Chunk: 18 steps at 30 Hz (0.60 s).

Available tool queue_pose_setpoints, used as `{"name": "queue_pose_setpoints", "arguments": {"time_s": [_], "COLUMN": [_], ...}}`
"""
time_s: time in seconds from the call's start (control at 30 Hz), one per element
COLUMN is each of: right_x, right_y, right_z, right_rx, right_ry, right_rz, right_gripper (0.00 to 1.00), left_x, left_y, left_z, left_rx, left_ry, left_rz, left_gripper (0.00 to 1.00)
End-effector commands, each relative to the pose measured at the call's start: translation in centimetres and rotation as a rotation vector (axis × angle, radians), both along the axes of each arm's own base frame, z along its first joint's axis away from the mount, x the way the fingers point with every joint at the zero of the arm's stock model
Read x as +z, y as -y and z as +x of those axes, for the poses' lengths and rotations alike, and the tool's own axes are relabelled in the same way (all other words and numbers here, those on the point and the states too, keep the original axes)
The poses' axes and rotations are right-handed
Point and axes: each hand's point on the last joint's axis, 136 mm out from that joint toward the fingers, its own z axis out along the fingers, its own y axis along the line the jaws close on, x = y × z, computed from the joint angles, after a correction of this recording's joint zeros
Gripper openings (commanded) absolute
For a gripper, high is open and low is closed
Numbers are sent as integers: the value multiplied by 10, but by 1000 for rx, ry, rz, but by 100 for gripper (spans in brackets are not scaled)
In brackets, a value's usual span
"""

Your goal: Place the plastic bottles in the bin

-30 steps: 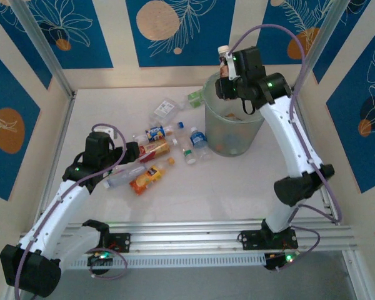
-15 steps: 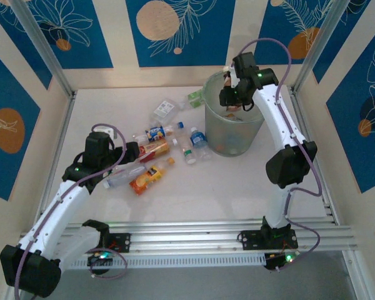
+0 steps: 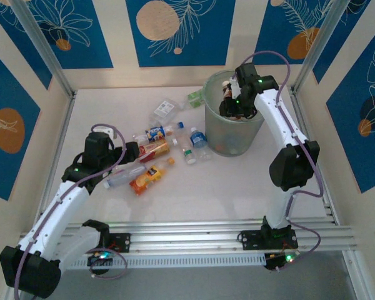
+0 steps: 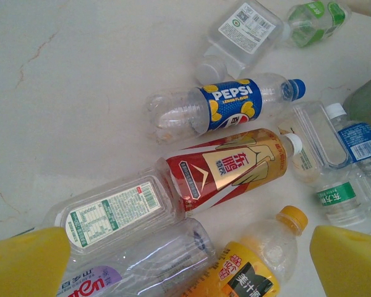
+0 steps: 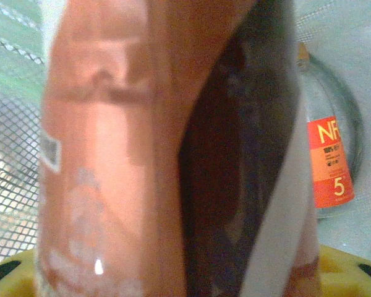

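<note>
**Top external.** You have the bin (image 3: pixel 214 128), tall, round, translucent grey-green, at 1 o'clock on the table (image 3: pixel 106 115). The right gripper (image 3: pixel 229 104) sits in its mouth, clamped on the held bottle (image 3: pixel 225 94), which is dark with a brown-orange label. The loose bottles (image 3: pixel 153 150) lie at 9 o'clock of the bin. The left gripper (image 3: pixel 136 156) hangs over them, jaws spread wide, holding nothing.

**Left wrist.** Between your yellow fingers (image 4: pixel 28 260) these lie on their sides:
- Pepsi bottle (image 4: pixel 229 108), blue label
- red-and-gold bottle (image 4: pixel 229 170), white cap
- clear bottle (image 4: pixel 111 213), white nutrition label
- orange-capped bottle (image 4: pixel 256 263), at 6 o'clock
- green-labelled bottle (image 4: pixel 312 15), at 1 o'clock

**Right wrist.** The held bottle (image 5: pixel 142 154) is close and blurred, its label orange-brown. At 3 o'clock an orange-labelled bottle (image 5: pixel 331 161) lies inside the bin (image 5: pixel 12 154).
</note>
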Motion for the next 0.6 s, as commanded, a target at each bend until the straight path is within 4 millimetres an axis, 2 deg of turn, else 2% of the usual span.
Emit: {"name": "queue_pose_setpoints", "arguments": {"time_s": [0.0, 0.57], "right_x": [-1, -52], "right_y": [-5, -13], "right_z": [-9, -4], "right_rx": [19, 60], "right_ry": [-35, -147], "right_rz": [40, -103], "right_gripper": [45, 48], "left_x": [1, -1], "left_y": [-1, -2], "left_z": [0, 1], "left_rx": [10, 14], "left_ry": [9, 5], "left_rz": [6, 14], "left_gripper": [100, 99]}}
